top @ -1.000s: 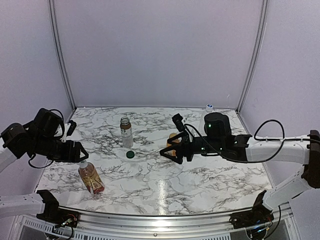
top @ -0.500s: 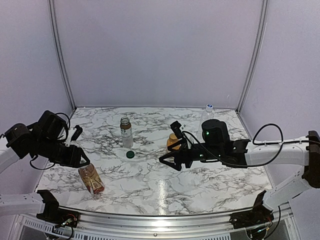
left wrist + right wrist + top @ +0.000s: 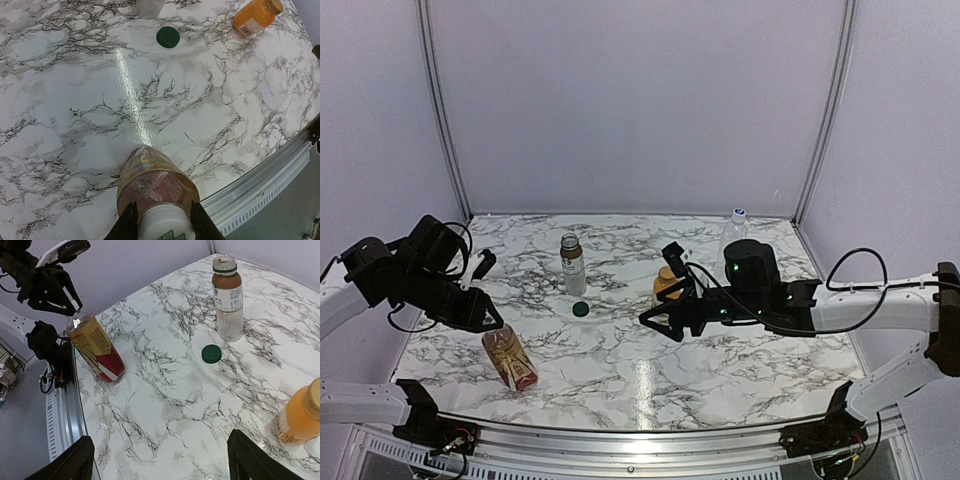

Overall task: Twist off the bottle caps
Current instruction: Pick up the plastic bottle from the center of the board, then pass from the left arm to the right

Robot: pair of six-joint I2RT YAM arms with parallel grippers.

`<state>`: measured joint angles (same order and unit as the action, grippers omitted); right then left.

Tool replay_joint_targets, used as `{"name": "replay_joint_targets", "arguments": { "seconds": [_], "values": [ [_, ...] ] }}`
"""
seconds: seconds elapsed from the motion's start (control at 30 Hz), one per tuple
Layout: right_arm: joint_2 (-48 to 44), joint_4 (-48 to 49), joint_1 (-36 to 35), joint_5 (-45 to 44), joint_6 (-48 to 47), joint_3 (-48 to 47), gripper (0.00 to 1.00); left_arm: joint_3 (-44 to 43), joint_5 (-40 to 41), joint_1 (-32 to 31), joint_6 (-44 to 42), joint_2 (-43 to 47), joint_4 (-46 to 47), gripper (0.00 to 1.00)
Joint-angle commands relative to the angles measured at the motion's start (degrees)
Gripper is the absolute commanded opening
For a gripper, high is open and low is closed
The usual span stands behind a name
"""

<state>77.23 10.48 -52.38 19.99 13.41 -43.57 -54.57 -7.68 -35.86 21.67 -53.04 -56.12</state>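
I work on a white marble table [image 3: 740,360] veined in black. It is glossy enough to carry a bright streak of light, and a metal rail [image 3: 650,435] runs along its near edge. Plain pale lilac walls [image 3: 640,100] close it in on three sides.

The dark green cap [image 3: 581,309] lies loose and flat on the marble, and I place everything else from it. Just behind it stands the short clear bottle [image 3: 227,295], upright with its mouth open, a brown band below its neck and a white label. To its right stands the orange juice bottle [image 3: 667,285] with its orange cap [image 3: 273,5] on. Far to the right and behind, near the back corner, the tall clear bottle [image 3: 733,232] carries its white-and-blue cap [image 3: 739,213].

To the left of the green cap and nearer my bases, the tea bottle [image 3: 95,352] leans off upright, amber with a red label. My left gripper [image 3: 488,322] is clamped on its white cap [image 3: 165,220], one finger pressed to each side.

My right gripper [image 3: 658,321] hangs to the right of the green cap, just in front of the juice bottle, with its fingers [image 3: 80,460] spread wide and holding nothing.
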Motion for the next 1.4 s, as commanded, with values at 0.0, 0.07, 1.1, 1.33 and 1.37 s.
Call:
{"name": "replay_joint_targets", "arguments": {
  "seconds": [0.0,0.07,1.1,1.33,1.37],
  "values": [
    [-0.94,-0.72,-0.62,-1.66,-0.94,-3.96,0.86,-4.48,-3.03,-0.18,-3.11,-1.71,0.93,0.29],
    [-0.90,-0.50,-0.59,-1.53,-1.51,-5.04,0.87,-5.99,-5.57,-0.18,-4.43,-2.25,3.32,0.27],
    [14.08,-18.71,-0.76,4.81,-21.89,-32.14,0.96,-32.23,-29.23,-2.71,-7.65,-29.20,27.91,0.22],
    [15.19,-16.90,-0.72,7.16,-22.11,-32.57,0.84,-32.40,-29.67,-2.78,-8.02,-29.81,27.89,0.22],
    [15.15,-16.63,-0.71,7.47,-22.19,-32.51,0.83,-32.22,-29.63,-2.77,-8.06,-29.75,27.79,0.22]
  ]
}}
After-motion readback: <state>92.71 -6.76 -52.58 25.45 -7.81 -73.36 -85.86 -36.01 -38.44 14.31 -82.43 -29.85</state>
